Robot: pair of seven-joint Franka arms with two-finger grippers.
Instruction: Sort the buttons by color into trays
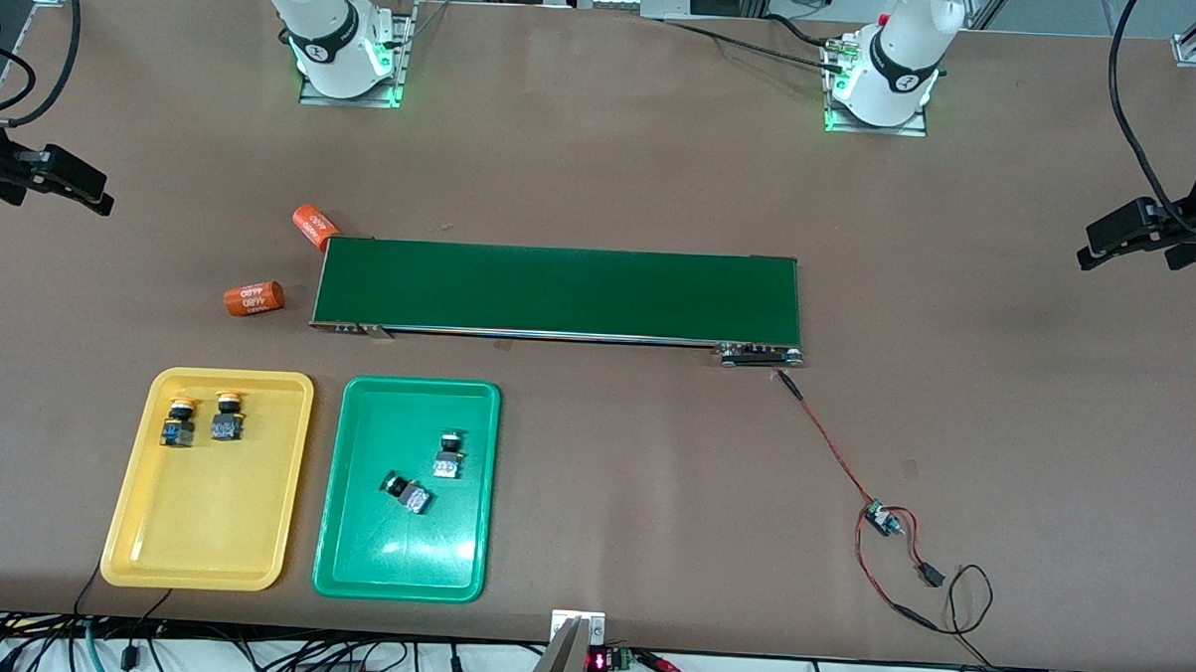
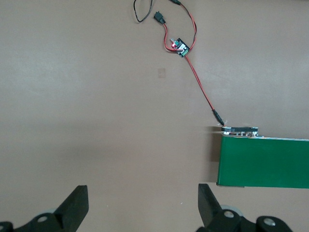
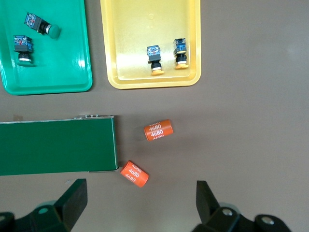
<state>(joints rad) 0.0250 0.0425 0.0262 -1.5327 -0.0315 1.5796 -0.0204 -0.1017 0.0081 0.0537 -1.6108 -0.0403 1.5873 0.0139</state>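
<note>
Two yellow-capped buttons (image 1: 179, 421) (image 1: 227, 416) lie in the yellow tray (image 1: 204, 521). Two green-capped buttons (image 1: 448, 454) (image 1: 405, 491) lie in the green tray (image 1: 391, 553). The right wrist view shows both trays (image 3: 135, 48) (image 3: 58, 67) with the buttons (image 3: 154, 60) (image 3: 180, 53) (image 3: 41, 25) (image 3: 22, 47) in them. My right gripper (image 3: 140, 205) is open and empty, high over the table by an orange cylinder. My left gripper (image 2: 143, 208) is open and empty, over bare table by the belt's end. Both grippers show in the front view.
A long dark green conveyor belt (image 1: 560, 292) lies mid-table, farther from the front camera than the trays. Two orange "4680" cylinders (image 1: 314, 226) (image 1: 254, 298) lie at its right-arm end. A small circuit board (image 1: 883, 519) with red wires lies toward the left arm's end.
</note>
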